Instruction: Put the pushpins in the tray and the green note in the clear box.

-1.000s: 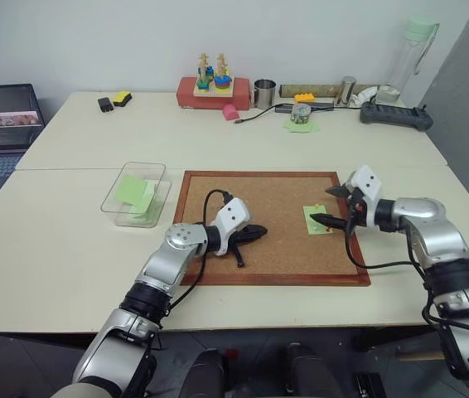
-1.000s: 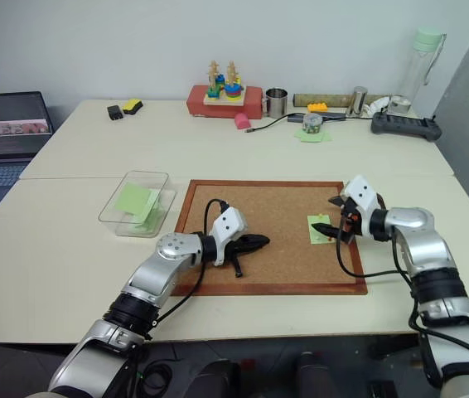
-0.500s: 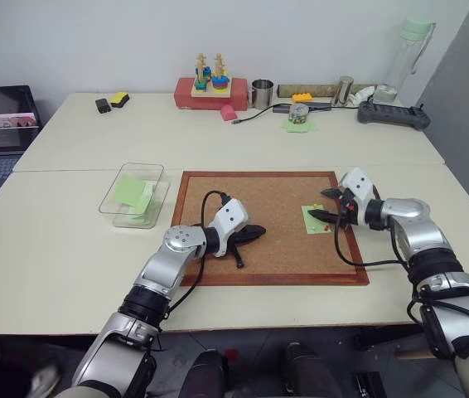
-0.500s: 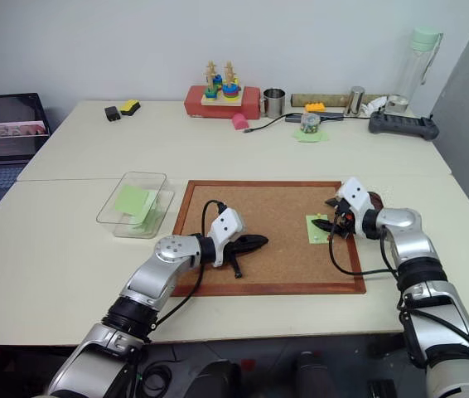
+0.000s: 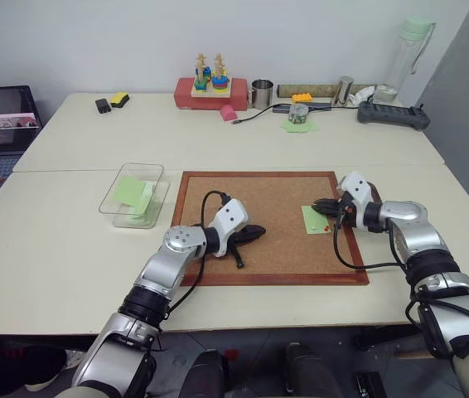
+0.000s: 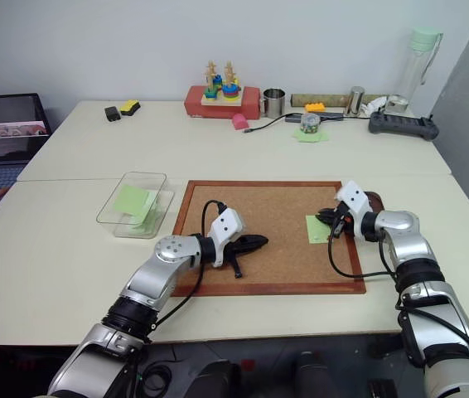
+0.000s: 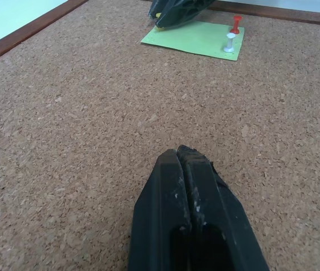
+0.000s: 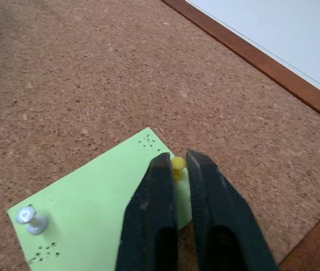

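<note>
The right gripper [image 8: 176, 169] has its jaws pinched on the yellow pushpin [image 8: 177, 164] at a corner of the green note [image 8: 100, 212], which lies pinned on the cork board [image 5: 251, 195] — a white pin [image 8: 29, 218] stands at another corner. The left gripper [image 7: 189, 169], jaws closed and empty, rests on the board. The clear box [image 5: 123, 197] sits just beside the board on the tabletop [image 5: 60, 249].
</note>
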